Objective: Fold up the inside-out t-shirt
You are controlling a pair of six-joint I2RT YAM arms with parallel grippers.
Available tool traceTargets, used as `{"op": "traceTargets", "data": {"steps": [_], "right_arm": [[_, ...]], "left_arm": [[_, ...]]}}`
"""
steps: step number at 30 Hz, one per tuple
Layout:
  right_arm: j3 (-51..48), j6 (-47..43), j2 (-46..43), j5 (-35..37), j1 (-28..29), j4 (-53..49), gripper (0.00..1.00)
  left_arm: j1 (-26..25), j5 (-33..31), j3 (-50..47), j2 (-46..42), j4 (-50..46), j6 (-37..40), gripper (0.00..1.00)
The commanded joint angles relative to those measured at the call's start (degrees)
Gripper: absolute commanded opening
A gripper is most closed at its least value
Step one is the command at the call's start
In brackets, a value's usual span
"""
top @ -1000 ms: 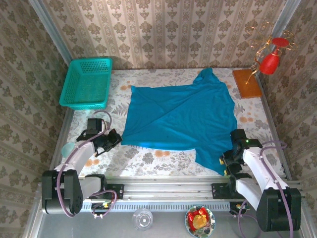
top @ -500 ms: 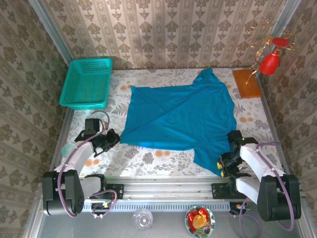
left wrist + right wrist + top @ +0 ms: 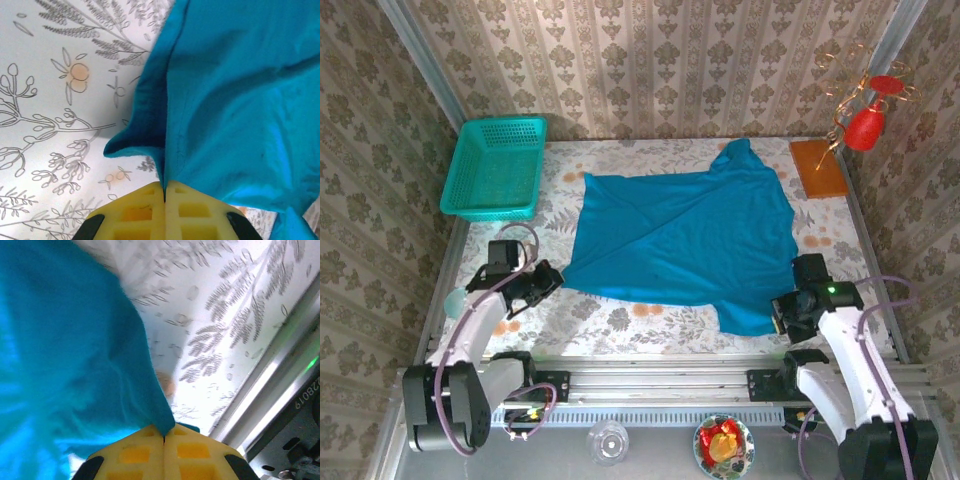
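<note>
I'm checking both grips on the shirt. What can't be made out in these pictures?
Right wrist: blur hides the t-shirt seams.
Wrist views: how deep cloth sits in the left gripper and right gripper; shut pads cover it.
Top external: what lies under the folded flap; the top layer covers it.

One teal t-shirt [image 3: 690, 240]; two grippers, left gripper [image 3: 554, 277] and right gripper [image 3: 779, 316], at its near corners. One mesh basket [image 3: 495, 168] left of the t-shirt, one orange board [image 3: 817, 167] right of it. Nearer than it: one clear cup [image 3: 608, 440], one dish [image 3: 723, 446], perhaps of fruit.
</note>
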Motion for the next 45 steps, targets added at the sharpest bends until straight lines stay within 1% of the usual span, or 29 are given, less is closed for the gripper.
{"op": "traceTargets", "data": {"steps": [1, 3, 6, 11, 14, 17, 20, 23, 27, 31, 36, 40, 45], "right_arm": [[4.3, -6.4, -2.4, 6.2, -1.6, -5.9, 0.00], [6.8, -9.8, -3.0, 7.6, -2.2, -7.0, 0.00], [9.7, -12.7, -4.6, 9.5, -2.5, -8.4, 0.00], [13.6, -14.5, -8.1, 11.9, -2.7, -11.1, 0.00], [16.1, -15.4, -9.6, 13.4, -2.7, -12.6, 0.00], [16.3, -17.6, -10.0, 10.8, -2.7, -9.4, 0.00], [15.6, -20.2, -7.0, 7.4, -2.7, -4.8, 0.00], [16.6, -23.2, -2.0, 6.7, -2.7, 0.0, 0.00], [17.9, -28.0, 4.2, 5.3, -2.7, 8.7, 0.00], [19.2, -30.2, 10.9, 5.2, -2.9, 16.1, 0.00], [20.9, -32.0, 19.9, 4.8, -3.9, 21.9, 0.00], [21.6, -33.2, 25.1, 5.4, -5.0, 25.4, 0.00], [22.6, -34.9, 30.5, 3.8, -6.5, 28.5, 0.00]], "left_arm": [[-0.9, 0.9, 2.5, -4.6, -5.0, 0.3, 0.00], [-1.5, 0.7, 3.0, -6.9, -7.5, 0.0, 0.00], [-3.1, 0.0, 3.9, -9.7, -11.2, -0.6, 0.00], [-8.4, -2.9, 5.2, -11.8, -16.2, -2.0, 0.00], [-11.2, -4.7, 5.1, -11.9, -17.3, -2.6, 0.00], [-13.0, -5.9, 4.8, -11.3, -16.8, -3.0, 0.00], [-13.1, -6.4, 5.6, -8.8, -15.2, -2.2, 0.00], [-13.1, -7.7, 8.0, -5.0, -13.4, -0.6, 0.00], [-12.9, -8.0, 12.0, 2.8, -10.1, 2.5, 0.00], [-12.7, -8.3, 15.4, 10.4, -7.7, 5.5, 0.00], [-11.8, -9.2, 19.4, 18.9, -6.0, 9.0, 0.00], [-11.5, -12.3, 23.4, 25.0, -7.2, 12.1, 0.00], [-10.7, -12.8, 24.9, 29.4, -6.3, 13.1, 0.00]]}}
